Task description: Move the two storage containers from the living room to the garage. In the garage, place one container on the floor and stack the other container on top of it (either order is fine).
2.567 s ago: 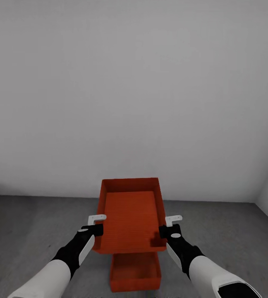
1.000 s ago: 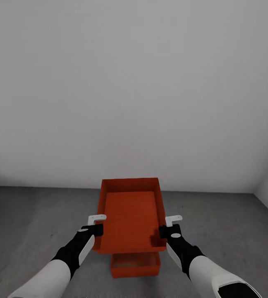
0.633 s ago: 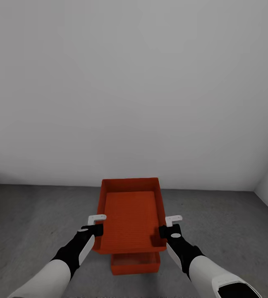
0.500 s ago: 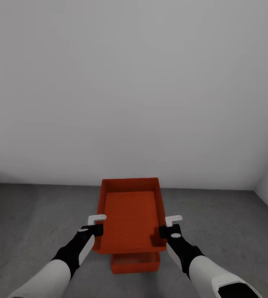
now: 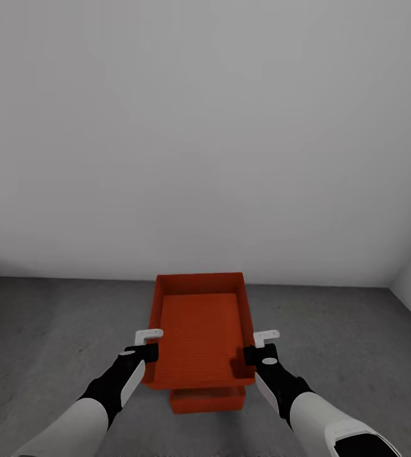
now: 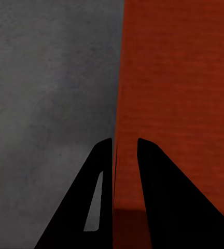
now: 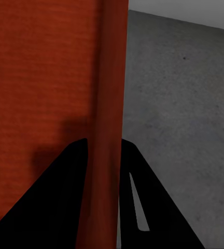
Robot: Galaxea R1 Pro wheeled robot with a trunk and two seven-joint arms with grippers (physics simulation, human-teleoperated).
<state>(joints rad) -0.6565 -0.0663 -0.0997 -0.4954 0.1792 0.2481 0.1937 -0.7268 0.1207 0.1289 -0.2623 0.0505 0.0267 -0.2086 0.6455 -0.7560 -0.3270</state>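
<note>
The upper container (image 5: pixel 199 330) is held above the concrete floor (image 5: pixel 40 336) of the garage, its left wall clamped by the left gripper (image 5: pixel 147 346) and its right wall by the right gripper (image 5: pixel 256 349). The second container (image 5: pixel 207 400) is seen on the floor, directly beneath, near a white wall (image 5: pixel 205 127).

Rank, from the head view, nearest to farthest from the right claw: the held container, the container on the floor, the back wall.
1. Held container: its side wall is gripped in the right claw.
2. Floor container: below, partly hidden under the held one.
3. Back wall: ahead, beyond both.
</note>
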